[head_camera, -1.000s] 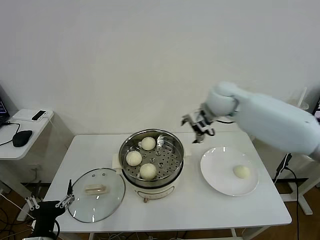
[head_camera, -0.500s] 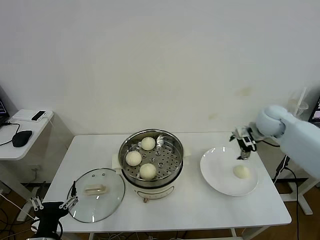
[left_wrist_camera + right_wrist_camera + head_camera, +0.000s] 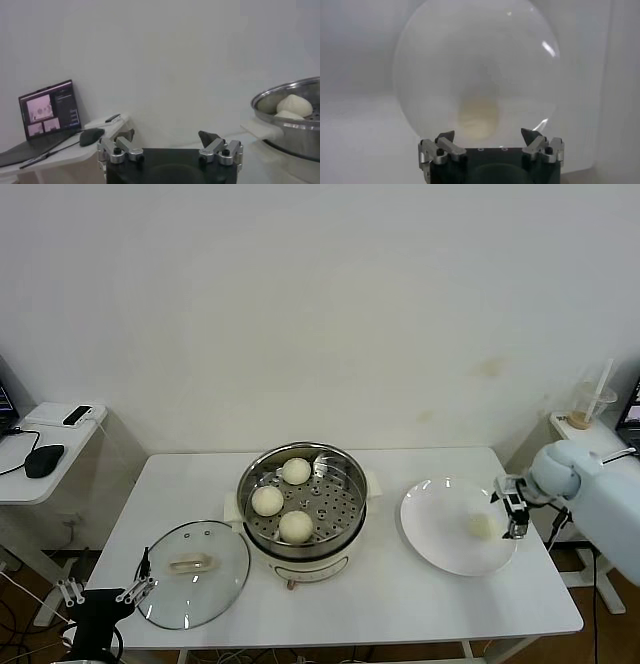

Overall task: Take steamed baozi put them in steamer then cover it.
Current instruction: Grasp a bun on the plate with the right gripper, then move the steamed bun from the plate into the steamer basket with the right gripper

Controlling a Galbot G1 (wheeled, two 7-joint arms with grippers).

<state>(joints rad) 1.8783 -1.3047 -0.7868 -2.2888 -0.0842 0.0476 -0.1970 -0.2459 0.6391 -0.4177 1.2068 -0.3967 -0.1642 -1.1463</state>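
White wall behind, white surface [image 3: 400,594] filling the lower half of the head view, small side desk with a mouse at the left edge. The steamer [image 3: 302,502] sits centre frame, uncovered, with three steamed baozi [image 3: 268,500] on its perforated tray. The cover [image 3: 192,560] lies flat on the surface, lower left of the pot, handle up. The white plate [image 3: 440,529] is right of the pot with the last baozi [image 3: 482,526] on its right half.

Change: a second ago the right gripper [image 3: 514,511] was high behind the steamer's right rim. Half a second ago it was over the plate's far edge. Now it is low at the plate's right rim, just beside the last baozi, fingers spread wide, holding nothing. Right wrist view confirms it: both fingertips [image 3: 446,136] apart, bun ahead between them, not yet enclosed. Bun counts are unchanged, three in the pot and one on the plate.

Meaning: likely the approach for the fourth and final pick. After that only the drop into the steamer and the lidding remain.

The left gripper [image 3: 100,594] is parked at lower left, near the cover's edge, fingers wide and empty. Barely shifted over the second.
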